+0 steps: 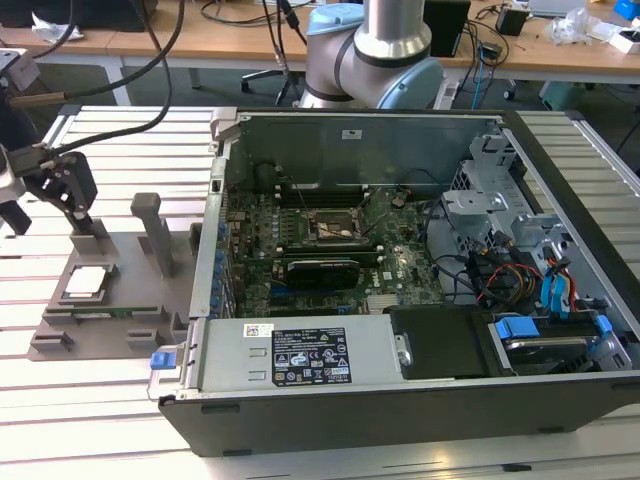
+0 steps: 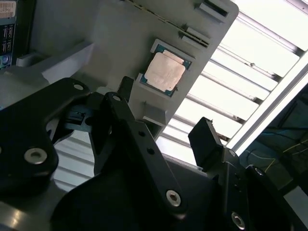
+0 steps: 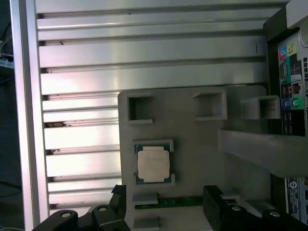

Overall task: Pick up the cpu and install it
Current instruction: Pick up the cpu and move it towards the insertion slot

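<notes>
cpu (image 3: 153, 166) in holder plate (image 3: 192, 139), end effector (image 3: 165, 193) spread wide

Cpu (image 1: 88, 283) on holder plate (image 1: 135, 285), exterior view's left of case (image 1: 400, 405)

A desk (image 1: 110, 420) of pale, ribbed aluminium slats gleams with bright reflected light, and behind it a long wooden bench (image 1: 200, 40) strewn with black cables (image 1: 235, 12) runs across the back of the room.

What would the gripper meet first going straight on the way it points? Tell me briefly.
Probably the grey holder plate, close beside the cpu, perhaps the cpu itself. The open gripper points down at the plate with nothing in between, though depth is unclear.
</notes>
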Controlling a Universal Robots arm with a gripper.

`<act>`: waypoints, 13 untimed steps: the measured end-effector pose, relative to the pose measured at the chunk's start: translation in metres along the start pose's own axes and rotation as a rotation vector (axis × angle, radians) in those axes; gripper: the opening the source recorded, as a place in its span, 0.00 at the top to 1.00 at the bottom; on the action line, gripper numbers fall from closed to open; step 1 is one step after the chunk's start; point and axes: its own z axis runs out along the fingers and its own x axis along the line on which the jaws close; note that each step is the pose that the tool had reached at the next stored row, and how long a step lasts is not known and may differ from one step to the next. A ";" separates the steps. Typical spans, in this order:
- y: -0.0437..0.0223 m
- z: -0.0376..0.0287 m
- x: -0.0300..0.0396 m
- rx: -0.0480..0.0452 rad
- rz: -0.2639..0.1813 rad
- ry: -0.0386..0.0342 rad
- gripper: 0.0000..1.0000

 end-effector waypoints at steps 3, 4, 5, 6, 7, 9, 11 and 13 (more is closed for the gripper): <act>-0.0019 0.0024 0.0004 -0.0007 -0.025 0.0000 0.26; -0.0022 0.0027 0.0009 -0.0008 -0.031 0.0001 0.26; -0.0024 0.0031 0.0015 -0.0009 -0.038 0.0001 0.26; -0.0027 0.0035 0.0020 -0.0011 -0.043 0.0000 0.26; -0.0035 0.0043 0.0027 -0.0013 -0.049 0.0001 0.26; -0.0061 0.0061 0.0041 -0.0015 -0.058 0.0001 0.26; -0.0089 0.0088 0.0054 -0.0018 -0.066 0.0000 0.26; -0.0110 0.0124 0.0058 -0.0021 -0.072 -0.0001 0.26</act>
